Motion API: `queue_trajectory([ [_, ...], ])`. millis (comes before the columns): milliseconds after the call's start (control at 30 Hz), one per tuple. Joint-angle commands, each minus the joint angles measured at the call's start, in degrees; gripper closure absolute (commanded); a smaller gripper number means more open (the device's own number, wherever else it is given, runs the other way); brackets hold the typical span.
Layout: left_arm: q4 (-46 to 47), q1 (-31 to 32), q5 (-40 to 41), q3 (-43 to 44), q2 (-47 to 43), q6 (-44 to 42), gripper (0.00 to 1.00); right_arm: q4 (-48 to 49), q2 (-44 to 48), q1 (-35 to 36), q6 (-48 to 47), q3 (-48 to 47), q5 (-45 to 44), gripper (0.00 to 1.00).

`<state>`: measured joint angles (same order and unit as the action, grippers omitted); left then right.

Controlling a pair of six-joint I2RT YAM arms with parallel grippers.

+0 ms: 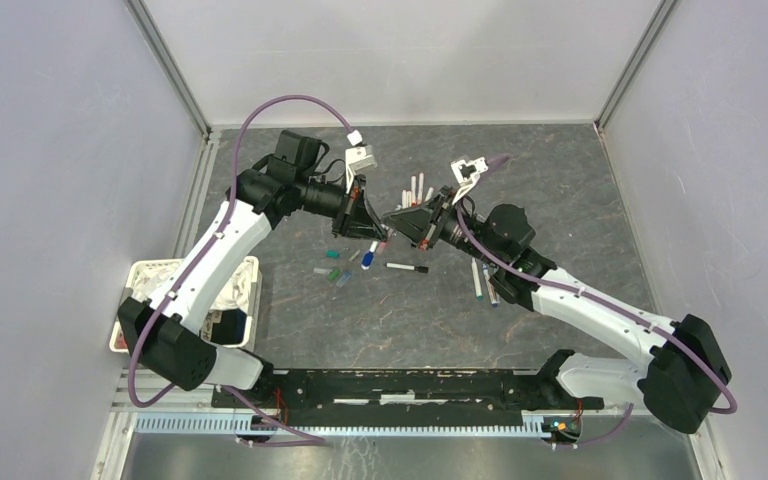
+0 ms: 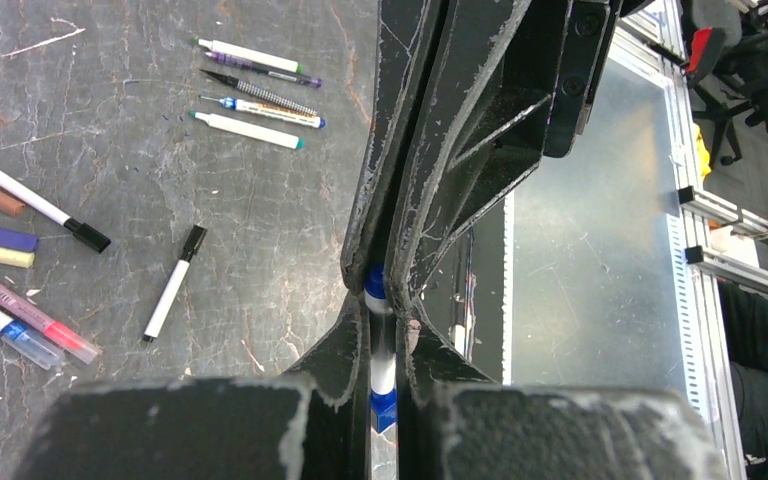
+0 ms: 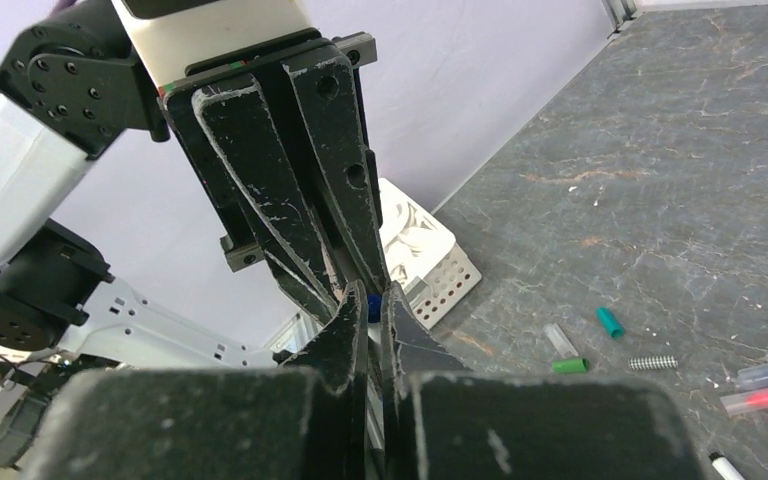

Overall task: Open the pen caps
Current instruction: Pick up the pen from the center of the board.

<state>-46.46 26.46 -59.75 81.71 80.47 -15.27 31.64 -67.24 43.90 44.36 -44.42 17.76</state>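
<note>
Both grippers meet in mid-air over the table's middle. My left gripper [image 2: 384, 316] [image 1: 374, 229] is shut on a pen [image 2: 383, 368] with a white barrel and a blue tail end. My right gripper [image 3: 372, 296] [image 1: 401, 222] faces it tip to tip and is shut on that pen's blue tail end. Loose pen caps lie on the table: a green one [image 3: 569, 366], a teal one [image 3: 610, 322] and a clear one [image 3: 558, 338]. Other pens lie in a group [image 2: 256, 86], and a black-capped pen [image 2: 172, 285] lies alone.
A white perforated basket [image 1: 136, 272] [image 3: 440, 268] stands at the left near the left arm's base. More pens lie behind the grippers [image 1: 417, 187] and under the right arm [image 1: 479, 281]. A small metal spring [image 3: 652, 362] lies by the caps. Walls enclose three sides.
</note>
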Motion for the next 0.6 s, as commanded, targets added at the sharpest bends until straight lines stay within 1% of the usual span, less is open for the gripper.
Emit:
queue_trajectory([
  [0, 6.7, 0.3, -3.1, 2.2, -1.6, 4.8, 0.98, 4.0, 0.3, 0.6, 3.1, 1.0, -0.9, 1.00],
  [33, 6.7, 0.3, -3.1, 2.2, -1.6, 4.9, 0.95, 4.0, 0.7, 0.5, 3.0, 0.9, -1.5, 1.00],
  [67, 6.7, 0.3, -3.0, 2.3, -1.6, 5.1, 0.84, 3.9, 1.2, 0.3, 2.9, 0.7, -2.4, 1.00],
  [100, 6.7, 0.3, -2.4, 2.2, -1.6, 5.4, 0.67, 3.6, 1.7, 0.0, 2.7, 0.6, -3.2, 1.00],
  [133, 6.7, 0.3, -1.8, 2.1, -1.6, 5.8, 0.55, 3.2, 2.2, -0.3, 2.4, 0.2, -3.8, 1.00],
  [233, 5.7, 0.3, 0.2, 2.0, -1.7, 5.5, 0.30, 0.5, 4.1, -1.6, 0.3, -1.2, -5.4, 1.00],
  [267, 5.3, 0.3, 0.5, 1.9, -1.8, 5.2, 0.24, -0.2, 4.8, -2.0, 0.0, -1.2, -6.0, 1.00],
  [333, 4.2, 0.3, 0.8, 1.8, -2.0, 4.2, 0.21, -1.0, 6.0, -3.0, -0.2, -1.0, -6.8, 1.00],
  [433, 2.8, 0.3, 1.1, 0.4, -2.4, 2.5, 0.21, -0.5, 8.4, -4.3, 0.2, 0.5, -8.5, 1.00],
  [567, 1.1, 0.3, 0.3, -1.7, -2.3, 0.9, 0.25, 0.0, 10.3, -4.4, 0.2, 1.8, -10.8, 1.00],
])
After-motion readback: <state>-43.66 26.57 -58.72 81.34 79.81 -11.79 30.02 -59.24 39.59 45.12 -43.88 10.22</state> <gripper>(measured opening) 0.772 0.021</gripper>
